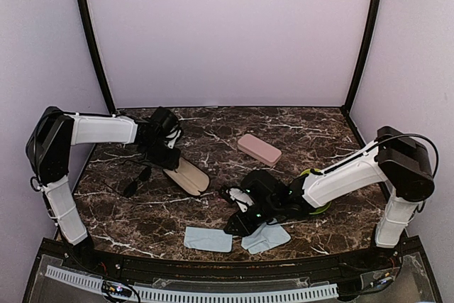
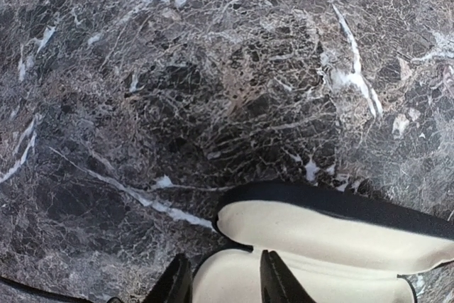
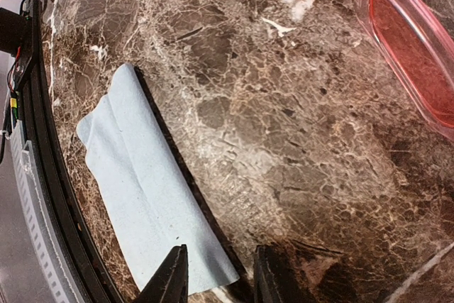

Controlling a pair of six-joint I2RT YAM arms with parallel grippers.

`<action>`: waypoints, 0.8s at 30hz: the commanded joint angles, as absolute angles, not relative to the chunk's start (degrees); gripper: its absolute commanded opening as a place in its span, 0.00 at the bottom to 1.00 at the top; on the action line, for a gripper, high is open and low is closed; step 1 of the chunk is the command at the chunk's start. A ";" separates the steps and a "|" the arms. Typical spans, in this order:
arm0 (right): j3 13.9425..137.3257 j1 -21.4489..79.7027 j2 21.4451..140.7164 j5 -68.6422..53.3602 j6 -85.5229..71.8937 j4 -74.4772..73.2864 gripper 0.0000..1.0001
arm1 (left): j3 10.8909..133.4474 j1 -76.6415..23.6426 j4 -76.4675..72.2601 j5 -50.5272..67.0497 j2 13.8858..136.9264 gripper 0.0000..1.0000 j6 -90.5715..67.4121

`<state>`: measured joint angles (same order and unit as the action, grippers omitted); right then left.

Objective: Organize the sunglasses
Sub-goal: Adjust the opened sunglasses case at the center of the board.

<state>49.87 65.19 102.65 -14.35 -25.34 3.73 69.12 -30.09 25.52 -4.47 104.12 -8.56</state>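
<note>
Right gripper (image 3: 216,278), fingers parted and empty, hangs over a corner of the light blue folded cloth (image 3: 142,196); the translucent red-pink sunglasses (image 3: 411,40) lie off to one side, ungrasped; the thin black-framed sunglasses (image 1: 135,184) rest left of the open black cream-lined case (image 1: 193,177), where the left gripper (image 2: 223,282) stands parted; closing there may catch and shove the case.

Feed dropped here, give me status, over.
Left gripper at open black case, grip unclear. Right gripper open over cloth. Black sunglasses, pink sunglasses uncased.

left pincer (image 2: 223,267): low, jaws apart | right pincer (image 3: 220,260): low, jaws apart
</note>
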 commanded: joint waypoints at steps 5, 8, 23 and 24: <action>48.77 64.86 102.66 -14.40 -25.14 4.72 0.33 | 69.50 -29.45 29.65 -2.11 104.76 0.32 -8.26; 48.71 64.86 102.66 -14.41 -25.22 4.85 0.33 | 69.81 -29.38 30.73 -2.50 104.98 0.31 -7.96; 48.61 64.86 102.85 -14.39 -25.39 5.08 0.33 | 67.86 -29.46 33.58 -0.62 103.27 0.21 -8.98; 48.60 64.86 102.90 -14.47 -25.40 5.10 0.33 | 67.59 -29.52 33.82 -0.60 103.03 0.20 -9.19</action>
